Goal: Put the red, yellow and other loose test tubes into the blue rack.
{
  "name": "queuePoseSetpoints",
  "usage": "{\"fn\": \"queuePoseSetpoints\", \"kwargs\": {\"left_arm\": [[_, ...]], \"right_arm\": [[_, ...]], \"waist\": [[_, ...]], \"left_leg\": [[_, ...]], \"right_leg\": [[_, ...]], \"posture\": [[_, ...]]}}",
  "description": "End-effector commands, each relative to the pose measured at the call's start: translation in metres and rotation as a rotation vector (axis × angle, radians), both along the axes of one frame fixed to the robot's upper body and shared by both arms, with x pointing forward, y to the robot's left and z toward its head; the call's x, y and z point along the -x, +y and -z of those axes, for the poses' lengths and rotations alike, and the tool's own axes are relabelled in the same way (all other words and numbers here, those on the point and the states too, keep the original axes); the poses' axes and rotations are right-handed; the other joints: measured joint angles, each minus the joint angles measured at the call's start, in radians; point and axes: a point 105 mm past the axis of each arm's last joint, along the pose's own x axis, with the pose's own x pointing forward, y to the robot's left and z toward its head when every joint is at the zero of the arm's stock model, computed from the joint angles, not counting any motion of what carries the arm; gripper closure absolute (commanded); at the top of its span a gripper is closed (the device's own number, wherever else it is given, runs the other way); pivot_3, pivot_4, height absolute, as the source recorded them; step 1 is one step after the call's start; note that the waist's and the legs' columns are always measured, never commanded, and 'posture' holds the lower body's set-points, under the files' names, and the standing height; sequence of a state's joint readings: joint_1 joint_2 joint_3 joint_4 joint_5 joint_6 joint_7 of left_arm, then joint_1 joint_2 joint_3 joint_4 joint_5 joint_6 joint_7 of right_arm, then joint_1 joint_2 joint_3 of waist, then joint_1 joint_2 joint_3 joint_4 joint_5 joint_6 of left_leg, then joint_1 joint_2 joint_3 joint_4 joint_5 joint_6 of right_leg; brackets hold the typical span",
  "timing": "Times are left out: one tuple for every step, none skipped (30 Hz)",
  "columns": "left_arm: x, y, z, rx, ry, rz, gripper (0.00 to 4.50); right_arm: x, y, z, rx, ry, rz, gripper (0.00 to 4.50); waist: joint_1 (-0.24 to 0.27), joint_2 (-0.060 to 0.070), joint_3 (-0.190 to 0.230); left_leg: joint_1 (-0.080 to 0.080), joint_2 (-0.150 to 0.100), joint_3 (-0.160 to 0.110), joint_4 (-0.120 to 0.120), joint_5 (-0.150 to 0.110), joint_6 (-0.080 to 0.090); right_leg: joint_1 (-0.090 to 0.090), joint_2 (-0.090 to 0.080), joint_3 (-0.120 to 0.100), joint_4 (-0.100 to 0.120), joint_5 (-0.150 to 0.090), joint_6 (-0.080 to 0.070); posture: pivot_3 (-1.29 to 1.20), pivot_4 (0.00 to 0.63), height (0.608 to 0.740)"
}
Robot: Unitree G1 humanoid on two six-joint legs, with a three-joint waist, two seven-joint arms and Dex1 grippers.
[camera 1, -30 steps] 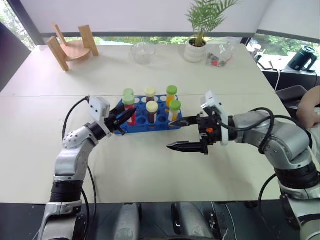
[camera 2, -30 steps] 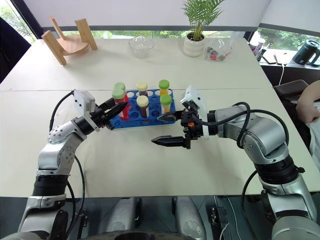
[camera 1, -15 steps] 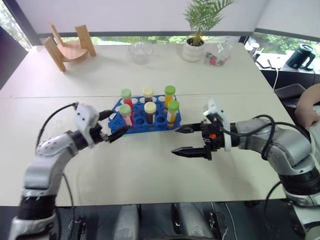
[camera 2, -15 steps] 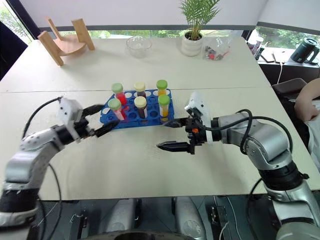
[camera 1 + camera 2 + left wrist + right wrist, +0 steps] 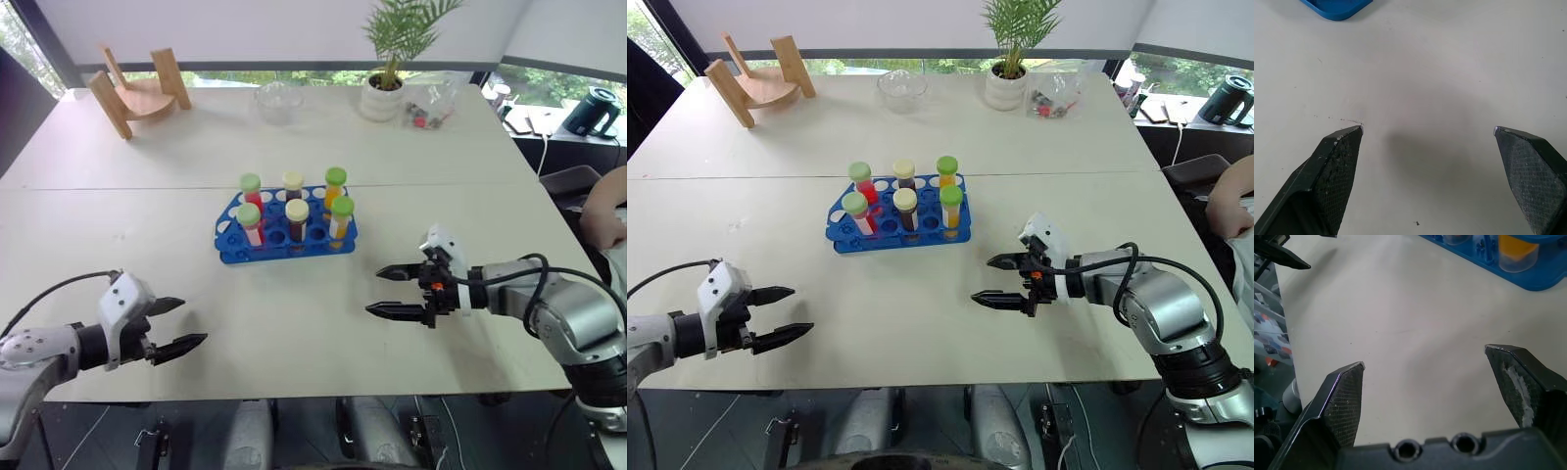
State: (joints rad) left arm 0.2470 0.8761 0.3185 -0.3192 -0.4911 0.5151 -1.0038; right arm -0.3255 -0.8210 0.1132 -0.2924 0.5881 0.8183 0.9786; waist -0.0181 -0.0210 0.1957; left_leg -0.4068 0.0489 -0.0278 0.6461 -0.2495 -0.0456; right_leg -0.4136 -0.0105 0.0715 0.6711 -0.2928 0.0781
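The blue rack (image 5: 233,238) stands mid-table with several capped test tubes upright in it. The red tubes (image 5: 252,227) are at its left, brown ones in the middle, and the yellow tubes (image 5: 339,220) at its right. My left gripper (image 5: 191,323) hovers open and empty near the table's front left edge, well short of the rack. In the left wrist view its fingers (image 5: 1337,156) spread wide over bare table, with a rack corner (image 5: 1337,7) beyond. My right gripper (image 5: 375,292) is open and empty, right of and nearer than the rack. A yellow tube (image 5: 1518,252) appears in the right wrist view.
At the table's far side stand a wooden stand (image 5: 142,93), a glass bowl (image 5: 279,101), a potted plant (image 5: 387,93) and a clear bag of small parts (image 5: 431,108). A black kettle (image 5: 593,113) and a person's arm (image 5: 602,211) are at the right edge.
My left gripper, shut at the rack's front-left tube a second ago, has opened and drawn back to the near left edge. My right gripper has sunk and moved right, still open.
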Motion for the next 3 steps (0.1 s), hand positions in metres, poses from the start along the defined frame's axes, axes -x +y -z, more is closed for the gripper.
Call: {"fn": "queuePoseSetpoints", "kwargs": {"left_arm": [[-0.0060, 0.0005, -0.0074, 0.016, -0.030, -0.002, 0.08], [-0.0076, -0.0003, -0.0082, 0.026, -0.033, -0.007, 0.08], [-0.0084, -0.0014, -0.0084, 0.033, -0.028, -0.009, 0.08]], "right_arm": [[-0.0003, 0.0046, -0.0025, -0.009, -0.024, -0.018, 0.15], [-0.0001, 0.0053, -0.0024, -0.011, -0.023, -0.019, 0.15], [0.0002, 0.0056, -0.0023, -0.012, -0.023, -0.021, 0.15]], "waist": [[0.000, 0.000, 0.000], [0.000, 0.000, 0.000], [0.000, 0.000, 0.000]], "left_leg": [[0.000, 0.000, 0.000, 0.000, 0.000, 0.000], [0.000, 0.000, 0.000, 0.000, 0.000, 0.000], [0.000, 0.000, 0.000, 0.000, 0.000, 0.000]], "right_leg": [[0.000, 0.000, 0.000, 0.000, 0.000, 0.000], [0.000, 0.000, 0.000, 0.000, 0.000, 0.000], [0.000, 0.000, 0.000, 0.000, 0.000, 0.000]], "posture": [[0.00, 0.150, 0.740], [0.00, 0.150, 0.740], [0.00, 0.150, 0.740]]}}
